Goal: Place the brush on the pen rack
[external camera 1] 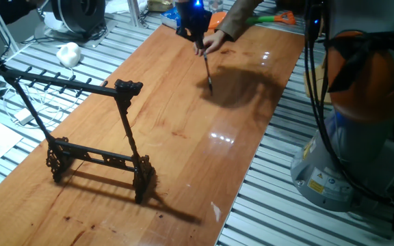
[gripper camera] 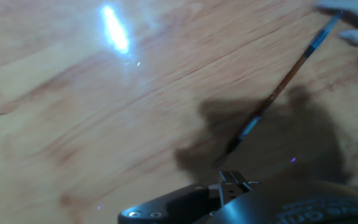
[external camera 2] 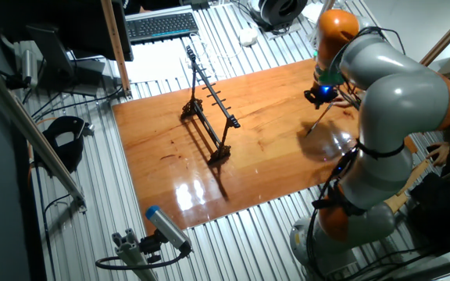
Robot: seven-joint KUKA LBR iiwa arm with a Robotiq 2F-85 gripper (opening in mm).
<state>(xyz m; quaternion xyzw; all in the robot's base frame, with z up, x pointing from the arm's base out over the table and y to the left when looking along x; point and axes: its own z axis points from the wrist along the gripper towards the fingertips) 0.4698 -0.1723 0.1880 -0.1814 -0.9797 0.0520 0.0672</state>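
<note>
The brush [external camera 1: 207, 71] is a thin stick with a dark tip. It leans steeply over the table's far end, and a person's hand [external camera 1: 214, 42] holds its top end. In the hand view the brush [gripper camera: 278, 90] runs diagonally, with the person's fingers [gripper camera: 353, 15] at its upper end. My gripper [external camera 1: 197, 42] hangs just beside that hand, lit blue; its fingers are too blurred to read. The other fixed view shows the gripper [external camera 2: 321, 95] above the brush [external camera 2: 317, 121]. The black pen rack [external camera 1: 81, 87] stands upright at the near left, far from the brush.
An orange scoop with a green handle [external camera 1: 273, 18] lies at the table's far end. A white object [external camera 1: 68, 52] and cables lie on the slatted surface to the left. My arm's base [external camera 1: 351, 130] stands to the right of the table, and a keyboard [external camera 2: 161, 25] sits beyond the rack.
</note>
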